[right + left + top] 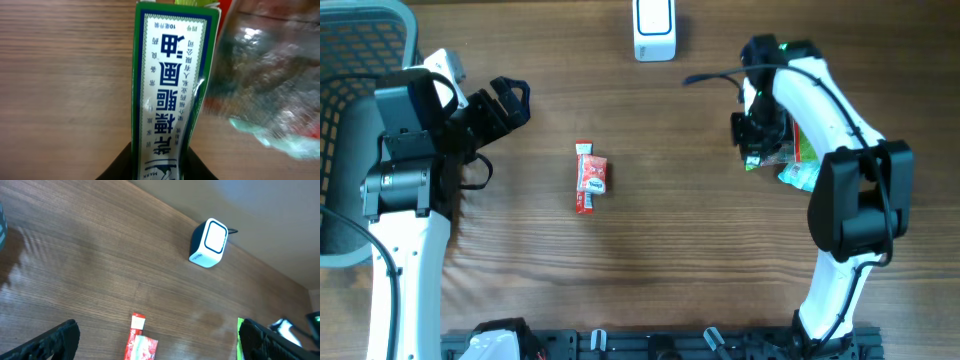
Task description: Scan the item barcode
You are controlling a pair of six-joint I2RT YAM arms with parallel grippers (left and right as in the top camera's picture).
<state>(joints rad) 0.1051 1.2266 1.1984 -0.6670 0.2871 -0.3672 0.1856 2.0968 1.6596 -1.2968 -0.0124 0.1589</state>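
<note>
My right gripper (pixel 757 135) is shut on a narrow green-and-white box (pixel 170 90) printed with Chinese characters. In the right wrist view its dark fingers (pixel 120 167) press the box's lower end from both sides, and the box points away over the wood. From overhead only a green corner of the box (pixel 752 160) shows under the gripper. The white barcode scanner (pixel 654 30) stands at the table's far edge, and it also shows as a scanner (pixel 210 243) in the left wrist view. My left gripper (pixel 510 100) is open and empty at the left.
A red snack packet (pixel 590 177) lies mid-table, seen as a packet (pixel 142 345) between the left fingers' spread. A clear plastic bag (pixel 270 85) and other packets (pixel 800 165) lie under the right arm. A grey mesh basket (pixel 350 60) stands at far left.
</note>
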